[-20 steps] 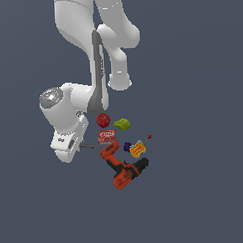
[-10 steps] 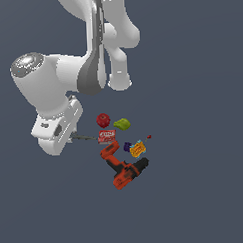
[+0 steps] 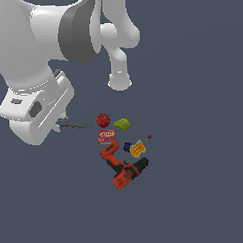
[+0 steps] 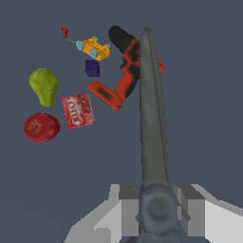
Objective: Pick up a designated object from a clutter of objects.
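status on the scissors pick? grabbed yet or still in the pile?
Done: the grey-bladed scissors are gripped in the claw, jaws shut at the pivor end, blades sticking out ahead. In the exterior view they appear held off to the left of the pile. Left behind: red apple, green lump, red box, orange-and-black drill. Remaining: probably only carrying clear; height above the floor is unclear.

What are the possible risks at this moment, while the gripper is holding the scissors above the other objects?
1. The gripper pinches the scissors only near the pivot; the long blades stick far out, so they may rotate or slip in the grasp.
2. In the exterior view the blade tips point toward the red apple. A sideways swing at low height might knock it.
3. The handles are hidden, so how secure the grip is cannot be confirmed.
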Action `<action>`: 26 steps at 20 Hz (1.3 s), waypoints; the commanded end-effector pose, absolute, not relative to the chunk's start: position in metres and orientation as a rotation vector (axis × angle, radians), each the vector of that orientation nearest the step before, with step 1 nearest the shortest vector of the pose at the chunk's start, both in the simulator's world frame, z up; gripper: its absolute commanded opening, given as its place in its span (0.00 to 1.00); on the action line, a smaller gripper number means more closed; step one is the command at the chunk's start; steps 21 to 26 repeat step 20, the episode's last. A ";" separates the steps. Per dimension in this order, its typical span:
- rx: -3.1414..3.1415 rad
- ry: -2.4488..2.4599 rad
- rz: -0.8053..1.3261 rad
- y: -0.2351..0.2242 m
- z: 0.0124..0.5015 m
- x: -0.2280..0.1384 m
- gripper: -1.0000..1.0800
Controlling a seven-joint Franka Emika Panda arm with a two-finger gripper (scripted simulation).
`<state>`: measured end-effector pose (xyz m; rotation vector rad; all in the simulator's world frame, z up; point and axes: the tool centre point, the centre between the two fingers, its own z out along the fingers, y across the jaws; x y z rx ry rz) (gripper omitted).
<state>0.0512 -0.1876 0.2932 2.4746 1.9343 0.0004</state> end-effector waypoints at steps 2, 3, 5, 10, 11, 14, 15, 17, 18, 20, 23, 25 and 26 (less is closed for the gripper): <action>2.475 1.935 0.000 -0.187 0.323 0.057 0.00; 2.475 1.935 0.000 -0.187 0.329 0.059 0.00; 2.475 1.935 0.000 -0.186 0.341 0.062 0.00; 2.475 1.935 0.000 -0.186 0.362 0.067 0.00; 2.475 1.935 0.000 -0.186 0.365 0.068 0.00; 2.475 1.935 0.000 -0.186 0.371 0.070 0.00; 2.475 1.935 0.000 -0.186 0.372 0.070 0.00; 2.475 1.935 0.000 -0.186 0.372 0.071 0.00; 2.475 1.935 0.000 -0.186 0.372 0.071 0.00; 2.475 1.935 0.000 -0.186 0.371 0.071 0.00; 2.475 1.935 0.000 -0.186 0.371 0.071 0.00; 2.475 1.935 0.000 -0.186 0.371 0.071 0.00; 2.475 1.935 0.000 -0.186 0.371 0.071 0.00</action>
